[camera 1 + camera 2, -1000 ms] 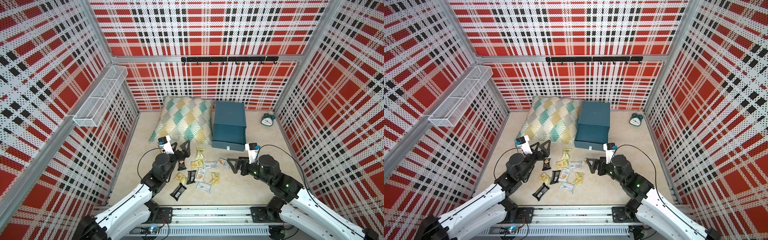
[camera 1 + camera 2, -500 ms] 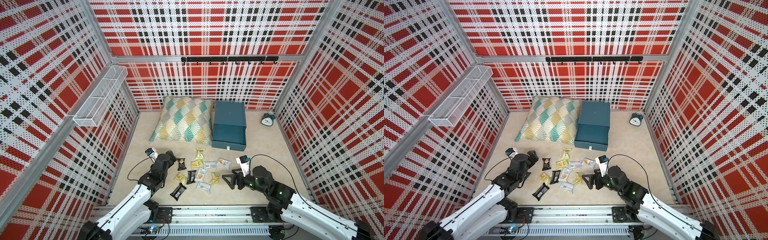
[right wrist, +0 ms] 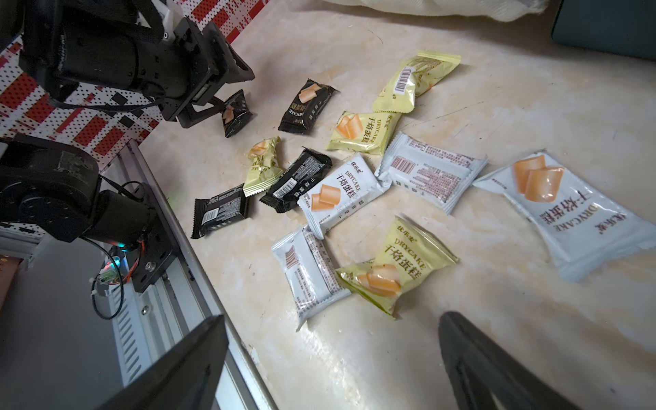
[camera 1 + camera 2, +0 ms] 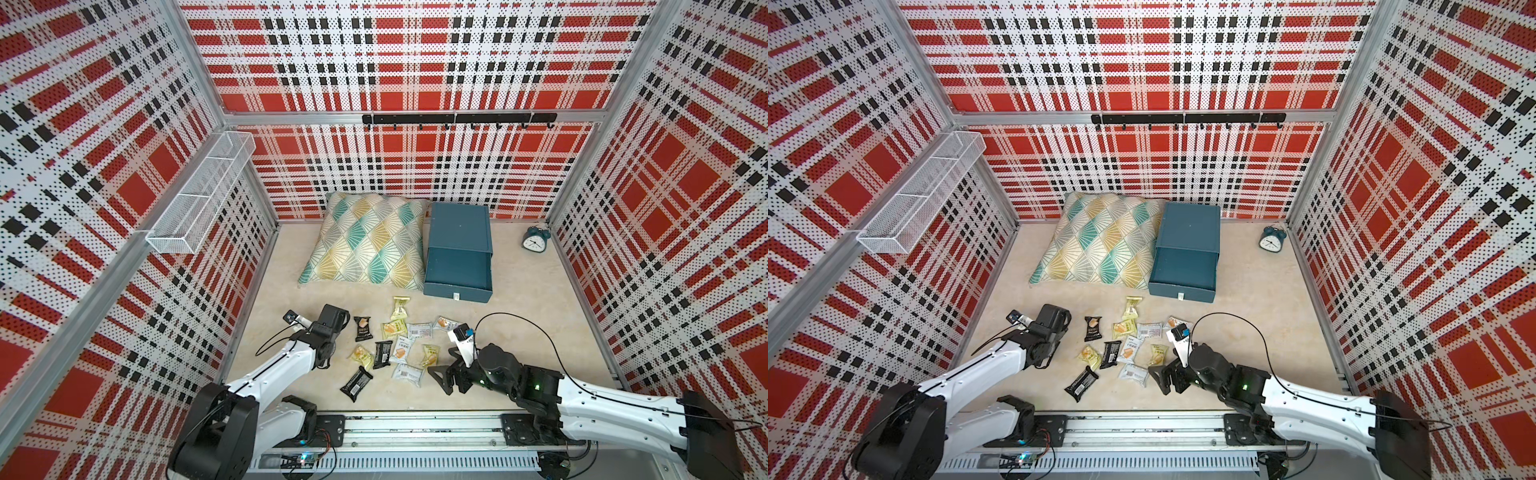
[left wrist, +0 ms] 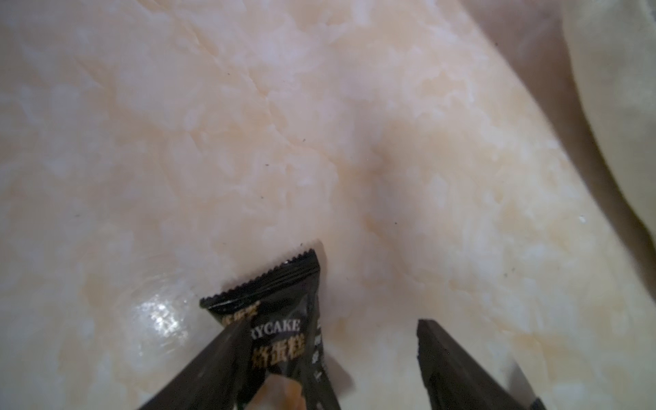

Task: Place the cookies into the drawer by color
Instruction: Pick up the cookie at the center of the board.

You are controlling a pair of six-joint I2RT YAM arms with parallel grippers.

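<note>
So, the cookies (image 4: 399, 349) are all loose on the marble-look tabletop (image 4: 519, 332). They're scattered in the lower middle of both top views, with black, yellow and white packets mixed together. The drawer (image 4: 457, 232), that teal chest, sits above them a bit right of centre, just beside the patterned cushion (image 4: 370, 241). One of its drawers is pulled out toward the pile.

Left gripper (image 5: 332, 324) points down at the left edge of the pile. In the left wrist view its jaws are apart, with a black packet (image 5: 280, 319) standing tilted between them. It leans on one finger (image 5: 213, 362) and there's a clear gap to the other, so it isn't clamped. In the right wrist view you can see that packet up on its edge in the upper left of the frame.

Right gripper (image 3: 332, 317) hangs just off the lower right edge of the pile, jaws spread wide, holding nothing. Nearest to it are a yellow packet (image 3: 397, 269) and a white packet (image 3: 309, 273). A small alarm clock (image 4: 534, 241) stands at the right, near the wall.
</note>
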